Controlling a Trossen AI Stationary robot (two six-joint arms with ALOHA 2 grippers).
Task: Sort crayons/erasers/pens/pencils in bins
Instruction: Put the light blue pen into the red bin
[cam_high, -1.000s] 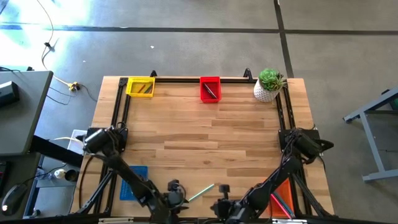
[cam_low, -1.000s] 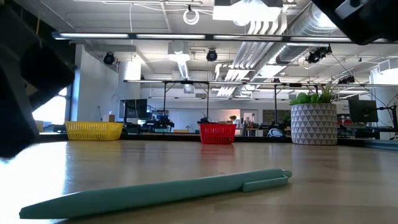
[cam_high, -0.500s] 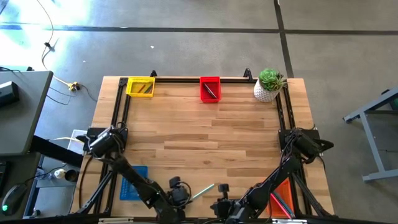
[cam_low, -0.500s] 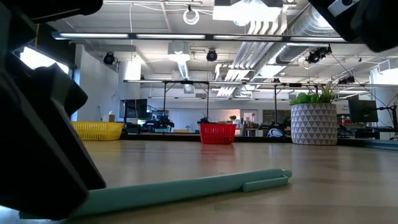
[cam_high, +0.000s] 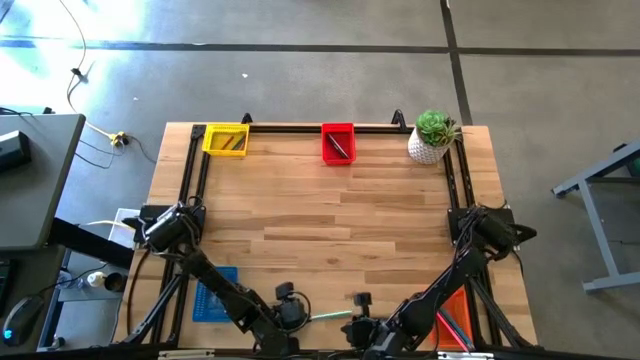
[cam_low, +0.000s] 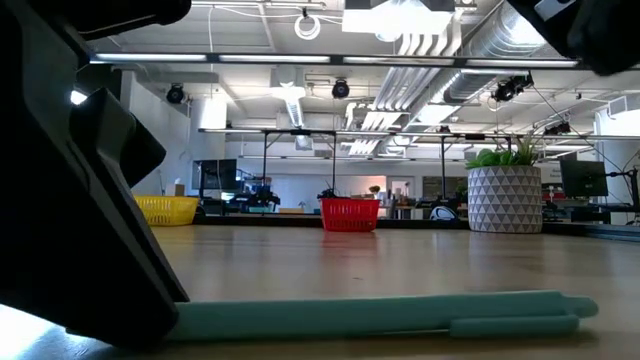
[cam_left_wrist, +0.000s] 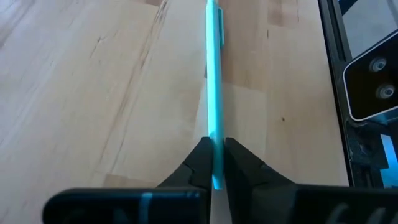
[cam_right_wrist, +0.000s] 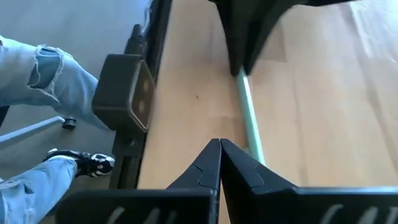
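Pinching the near end of the teal pen (cam_left_wrist: 213, 93), the left hand (cam_left_wrist: 213, 163) has its fingers closed on it at the tabletop's (cam_high: 330, 215) front edge. The pen's long axis runs straight away from that hand toward the right hand (cam_right_wrist: 219, 163), shut and empty, facing its other end. Earlier, the pen lay angled and ungripped; now it lies level along the edge.

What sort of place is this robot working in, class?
Probably a robotics lab or open workshop hall: exposed ceiling ducts, rows of workbenches with monitors behind the wooden table, and a bare concrete floor around it.
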